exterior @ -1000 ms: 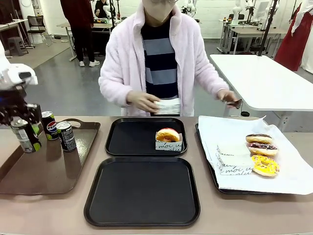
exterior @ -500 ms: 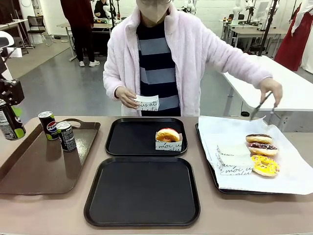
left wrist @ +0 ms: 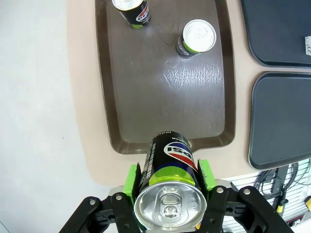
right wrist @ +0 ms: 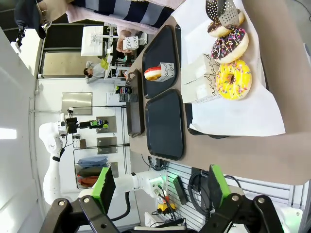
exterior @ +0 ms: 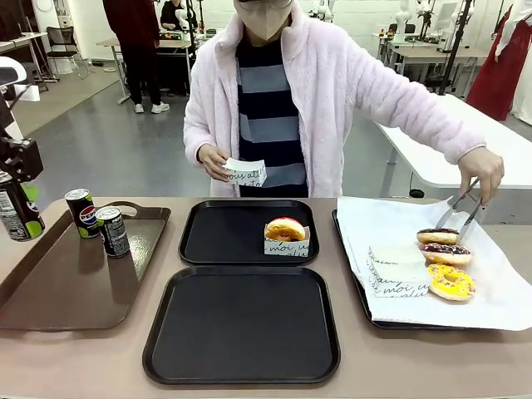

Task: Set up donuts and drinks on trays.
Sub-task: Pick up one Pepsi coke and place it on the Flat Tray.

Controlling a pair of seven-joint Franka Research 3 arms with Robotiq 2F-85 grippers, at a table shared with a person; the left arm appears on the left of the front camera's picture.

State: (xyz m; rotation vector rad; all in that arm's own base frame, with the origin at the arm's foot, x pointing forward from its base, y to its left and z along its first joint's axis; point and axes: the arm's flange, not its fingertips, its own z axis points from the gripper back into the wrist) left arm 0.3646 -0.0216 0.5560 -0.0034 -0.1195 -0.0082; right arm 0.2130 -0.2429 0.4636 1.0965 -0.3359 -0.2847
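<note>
Left wrist: L gripper (left wrist: 167, 175) clamps can (left wrist: 171, 154) near brown tray (left wrist: 160, 97); R gripper (right wrist: 161, 187) wide.

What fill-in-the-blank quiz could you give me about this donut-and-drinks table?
The left gripper holds one ____ in the air.
____ cans stand on the brown tray.
The boxed donut sits on the black tray nearest the ____.
The person's hand holds ____ over the unboxed donuts.
Missing words: can, two, person, tongs.
</note>
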